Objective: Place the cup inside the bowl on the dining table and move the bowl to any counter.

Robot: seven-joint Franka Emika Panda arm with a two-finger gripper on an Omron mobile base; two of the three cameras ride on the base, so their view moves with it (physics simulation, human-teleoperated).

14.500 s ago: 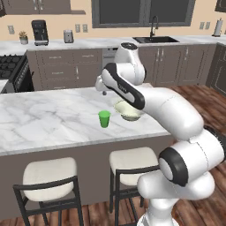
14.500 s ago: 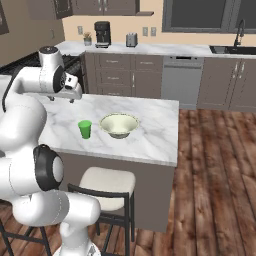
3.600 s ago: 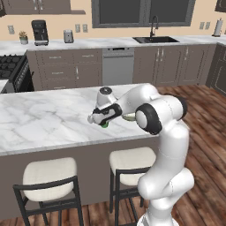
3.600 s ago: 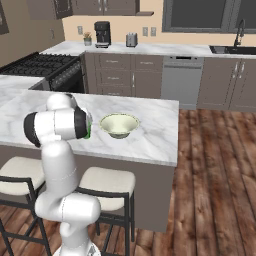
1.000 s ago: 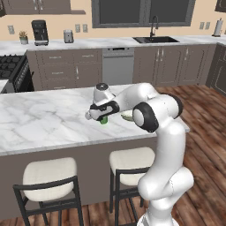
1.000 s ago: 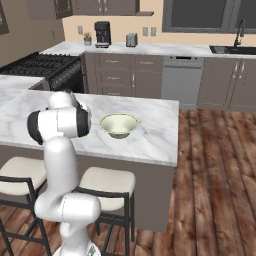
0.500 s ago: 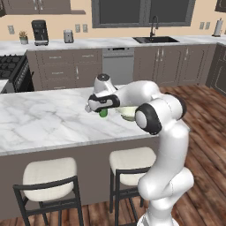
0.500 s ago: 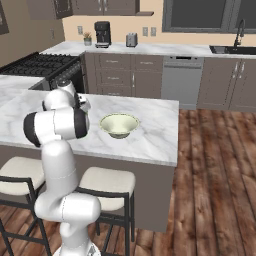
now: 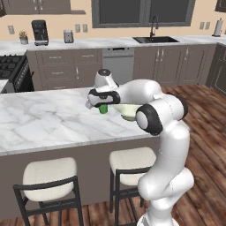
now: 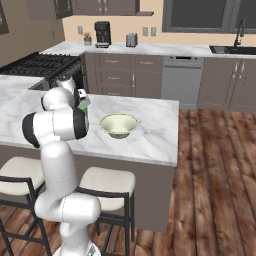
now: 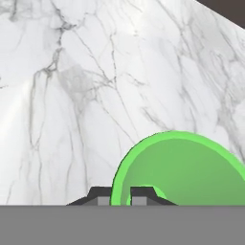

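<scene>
My gripper (image 9: 102, 106) is shut on the rim of the small green cup (image 9: 103, 110) and holds it just above the dining table (image 9: 44, 119), close to the left of the cream-white bowl (image 9: 129, 115). My arm hides part of the bowl in the left base view. From the right base view the bowl (image 10: 119, 125) stands whole on the marble, with the cup (image 10: 85, 106) a sliver of green beside my gripper (image 10: 82, 102). In the hand view the cup (image 11: 186, 172) has one wall pinched between the fingertips (image 11: 142, 194) of the gripper (image 11: 122, 196), over the table (image 11: 95, 72).
Two cushioned stools (image 9: 48, 176) stand under the table's near edge. The wall counter (image 9: 123, 42) at the back carries a sink (image 9: 155, 39), a coffee machine (image 9: 39, 32) and a toaster (image 9: 68, 35). A stove (image 9: 9, 66) sits at the left.
Over the last second my gripper has lifted the cup off the marble. The bowl has stayed put.
</scene>
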